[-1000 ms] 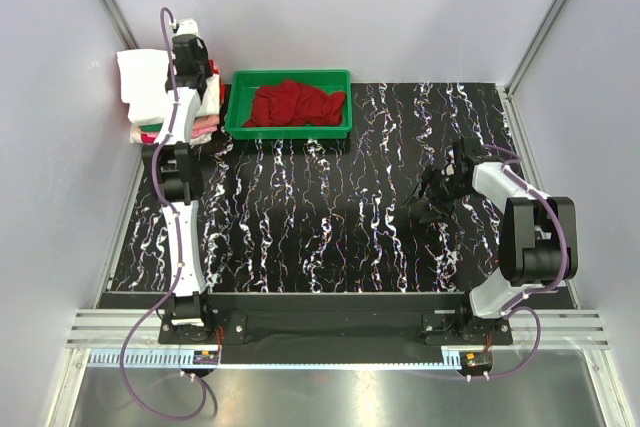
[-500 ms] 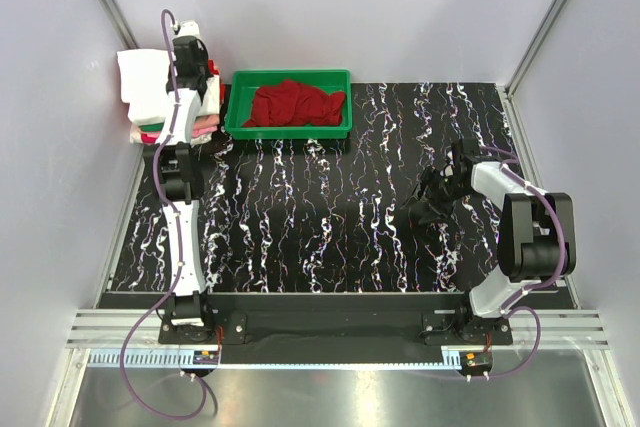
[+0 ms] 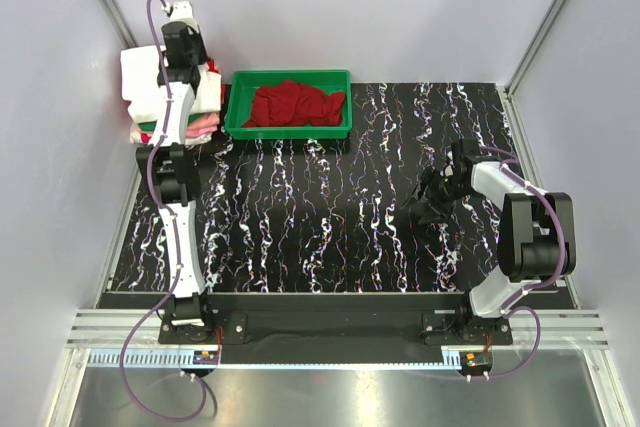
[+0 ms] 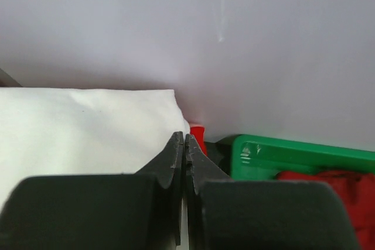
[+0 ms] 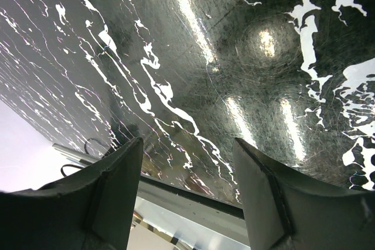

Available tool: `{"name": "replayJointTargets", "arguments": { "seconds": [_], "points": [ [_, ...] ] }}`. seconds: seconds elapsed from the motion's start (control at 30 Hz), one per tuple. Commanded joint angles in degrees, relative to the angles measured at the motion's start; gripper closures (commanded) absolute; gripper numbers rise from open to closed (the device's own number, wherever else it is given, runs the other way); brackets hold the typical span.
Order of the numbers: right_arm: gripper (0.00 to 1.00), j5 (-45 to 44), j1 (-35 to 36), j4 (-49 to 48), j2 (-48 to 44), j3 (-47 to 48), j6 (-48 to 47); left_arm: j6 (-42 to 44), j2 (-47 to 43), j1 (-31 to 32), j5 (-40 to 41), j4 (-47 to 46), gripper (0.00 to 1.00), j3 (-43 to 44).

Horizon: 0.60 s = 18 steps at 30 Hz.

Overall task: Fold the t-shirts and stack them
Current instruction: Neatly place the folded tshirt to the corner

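T-shirts lie along the far edge of the worktop (image 3: 330,237). Near the right edge, my right gripper (image 5: 186,156) hovers with jaws spread and empty, parked out of the way, I judge.

At the far left corner is the folded stack (image 3: 138,87), white t-shirt (image 4: 76,127) on top. The left gripper (image 4: 184,140) is above it, jaws pressed together, the white t-shirt's edge pinched between them.

The red t-shirt (image 3: 295,104) is crumpled in the green tray (image 3: 290,75), awaiting folding.

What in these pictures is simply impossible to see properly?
- Top view: left arm covers the folded shirt stack; layers uncountable.
- Left wrist view: left gripper shut; its body hides how much cloth is pinched.
- Top view: red cloth in green tray is bunched; one shirt or several, unclear.
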State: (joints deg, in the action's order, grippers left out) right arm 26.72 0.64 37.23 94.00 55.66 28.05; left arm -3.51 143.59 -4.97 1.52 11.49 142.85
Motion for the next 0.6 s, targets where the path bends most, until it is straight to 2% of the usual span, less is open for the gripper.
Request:
{"name": "replayJointTargets", "arguments": {
  "seconds": [0.0, 0.17, 0.43, 0.47, 0.5, 0.53, 0.57],
  "points": [
    [0.31, 1.67, 0.41, -1.11, -0.30, 0.94, -0.63, -1.59, -5.16, 0.14, -6.43, -6.04, 1.00, -0.72],
    [0.31, 1.67, 0.41, -1.02, -0.66, 0.68, -0.54, -3.17, -6.04, 0.14, -9.16, -7.62, 1.00, -4.15],
    [0.31, 1.93, 0.32, -1.29, -0.39, 0.68, -0.54, -2.29, -3.76, 0.23, -12.07, -6.13, 0.99, -4.16],
    [0.31, 2.02, 0.41, -1.29, -0.39, 0.68, -0.54, -2.12, -3.58, 0.14, -11.89, -5.60, 0.96, -4.24],
    [0.31, 2.02, 0.32, -1.29, -0.48, 0.77, -0.54, -2.12, -3.32, -0.04, -12.24, -5.51, 0.87, -4.42],
    [0.30, 2.11, 0.41, -1.29, -0.57, 0.68, -0.63, -2.12, -3.32, -0.12, -12.33, -5.34, 0.62, -4.51],
    [0.31, 2.11, 0.32, -1.20, -0.66, 0.77, -0.54, -2.20, -3.14, -0.13, -12.50, -4.90, 0.54, -4.42]
  ]
}}
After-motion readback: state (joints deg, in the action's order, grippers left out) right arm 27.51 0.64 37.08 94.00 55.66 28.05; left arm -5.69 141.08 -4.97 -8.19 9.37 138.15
